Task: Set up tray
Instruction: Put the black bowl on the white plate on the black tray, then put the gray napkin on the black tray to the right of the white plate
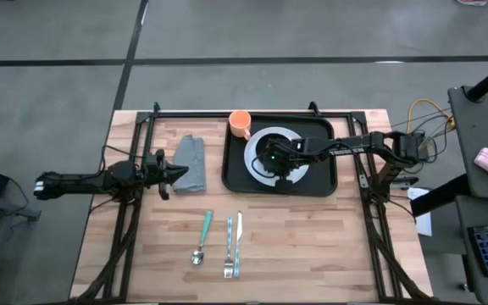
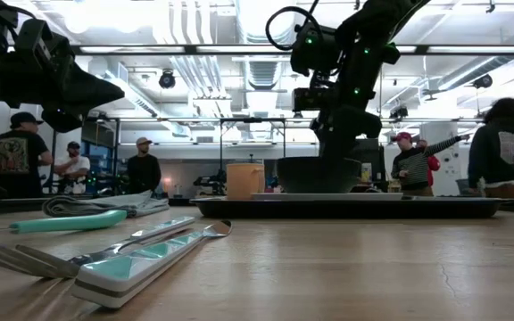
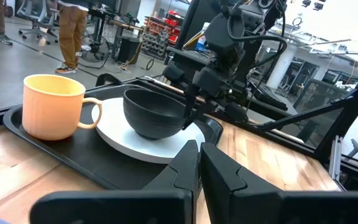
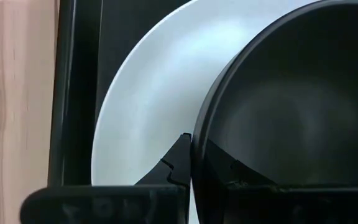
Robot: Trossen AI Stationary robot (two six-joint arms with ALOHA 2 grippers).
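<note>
The black tray (image 1: 327, 129) lies at the table's far middle. On it are a white plate (image 1: 252, 152), a black bowl (image 3: 151, 115) standing on the plate, and an orange cup (image 1: 241, 124) at the tray's far left corner. My right gripper (image 1: 271, 161) reaches in from the table's right and is shut on the bowl. My left gripper (image 1: 179, 174) is shut and hovers by the left edge of a grey cloth (image 1: 193, 161); the low view shows it raised above the table. My right gripper holds the bowl by its rim (image 4: 197, 134), with one finger (image 4: 178, 163) outside the wall and the other (image 4: 229, 171) inside the hollow. The fingers come from above, pointing down. The bowl stands upright with its base on the white plate (image 4: 142, 93).
A teal-handled spoon (image 1: 203, 237), fork (image 1: 229, 246) and knife (image 1: 238, 241) lie side by side on the bare wood near the table's near edge. The folded grey cloth lies left of the tray. People stand in the room beyond the table.
</note>
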